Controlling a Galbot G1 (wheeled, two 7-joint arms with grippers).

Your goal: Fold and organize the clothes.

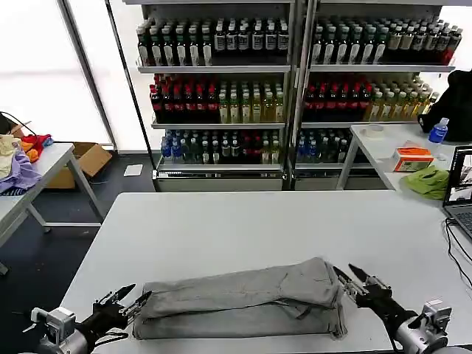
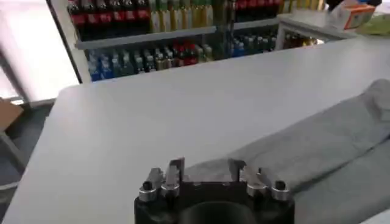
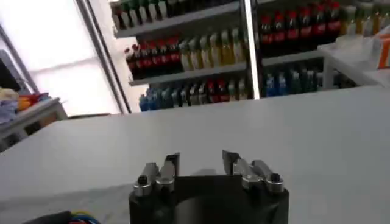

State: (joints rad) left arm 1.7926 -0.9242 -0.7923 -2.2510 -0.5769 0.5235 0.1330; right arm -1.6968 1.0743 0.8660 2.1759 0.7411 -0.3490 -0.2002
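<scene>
A light grey shirt (image 1: 243,301) lies folded into a long flat bundle along the front edge of the white table (image 1: 243,221). At the bundle's left end, my left gripper (image 1: 133,296) is open, its fingertips just above the cloth's edge. The left wrist view has the grey shirt (image 2: 317,149) running away from the open left gripper (image 2: 206,165). My right gripper (image 1: 349,273) is open just off the bundle's right end, holding nothing. In the right wrist view the right gripper (image 3: 200,159) hangs open over bare table.
A side table (image 1: 383,144) at the right carries a lime-green cloth (image 1: 429,181), an orange box (image 1: 411,158), a bottle and a laptop with cables. Coloured garments (image 1: 21,158) lie on a table at the left. Drink shelves (image 1: 295,88) line the back.
</scene>
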